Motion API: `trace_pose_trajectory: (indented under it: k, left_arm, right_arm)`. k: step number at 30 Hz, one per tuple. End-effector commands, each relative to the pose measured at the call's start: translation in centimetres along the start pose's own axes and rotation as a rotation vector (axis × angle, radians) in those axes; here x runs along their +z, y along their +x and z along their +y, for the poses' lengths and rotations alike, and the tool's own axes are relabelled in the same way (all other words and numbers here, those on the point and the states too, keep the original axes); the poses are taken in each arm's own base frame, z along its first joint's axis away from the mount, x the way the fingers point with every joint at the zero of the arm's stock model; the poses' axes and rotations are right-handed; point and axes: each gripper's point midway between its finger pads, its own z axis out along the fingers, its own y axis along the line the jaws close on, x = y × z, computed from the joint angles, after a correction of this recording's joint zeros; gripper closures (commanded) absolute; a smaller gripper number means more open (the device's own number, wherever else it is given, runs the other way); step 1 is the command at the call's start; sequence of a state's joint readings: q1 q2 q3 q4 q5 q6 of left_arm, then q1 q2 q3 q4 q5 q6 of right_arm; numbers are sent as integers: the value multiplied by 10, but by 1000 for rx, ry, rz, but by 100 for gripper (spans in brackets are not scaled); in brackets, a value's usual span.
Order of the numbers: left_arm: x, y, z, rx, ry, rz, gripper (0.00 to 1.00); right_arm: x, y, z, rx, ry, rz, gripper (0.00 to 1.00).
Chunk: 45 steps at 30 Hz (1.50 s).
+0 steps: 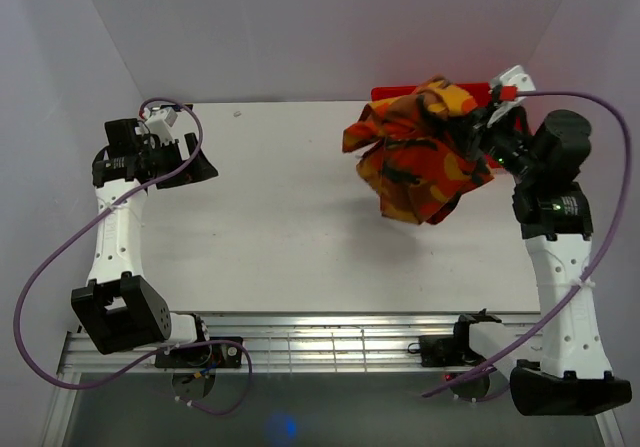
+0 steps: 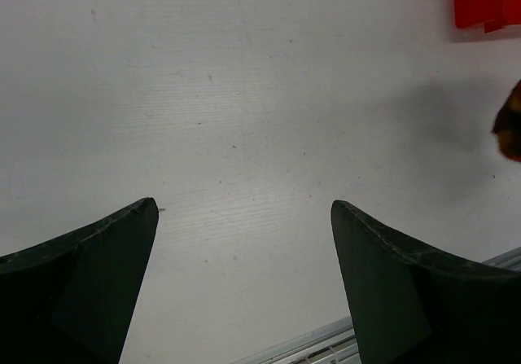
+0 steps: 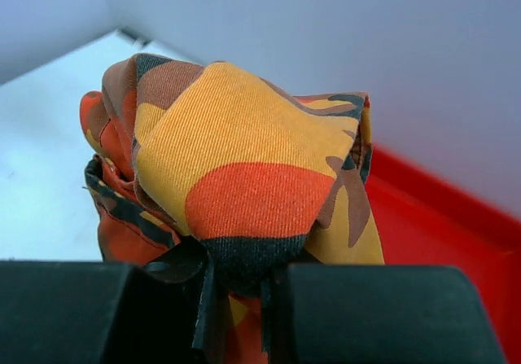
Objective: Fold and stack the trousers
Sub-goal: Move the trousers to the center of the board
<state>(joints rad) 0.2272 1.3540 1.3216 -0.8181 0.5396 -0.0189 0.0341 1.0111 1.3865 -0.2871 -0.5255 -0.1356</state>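
Pinching the trousers [image 1: 420, 157] in my right tool [image 3: 241, 305], I have them bunched over the far-right counter [image 1: 280, 217], covering most of the red tray [image 3: 444, 225], my left tool [image 2: 244, 205] gaping, well apart.

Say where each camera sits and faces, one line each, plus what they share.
Top: above and behind the arms, looking down on the table; both arms show.
Left wrist: on the left arm, facing the table; the open left gripper frames it.
Right wrist: facing the back wall over the tray; right gripper shut on the trousers.
Shared: trousers and tray appear in all three.
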Motion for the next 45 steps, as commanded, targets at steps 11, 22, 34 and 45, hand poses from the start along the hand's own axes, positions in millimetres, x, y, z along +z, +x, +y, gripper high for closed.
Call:
trace_pose_trajectory:
  k: [11,22,34,45]
  left_arm:
    - [-1,22,7,28,4,18,2]
    - [3,19,18,32,-27,13,2]
    - [-14,-17,-9,72,89,-76,2]
    - [-19,-17,-41,51,300,-89,2]
  right_arm:
    - [119,215,-7,46,80,247,92]
    - [192,198,-69,-53,209,234,92]
    - [114,82,44,-145,-111,87,92]
    - [126,172,266,-60,-653,361,19]
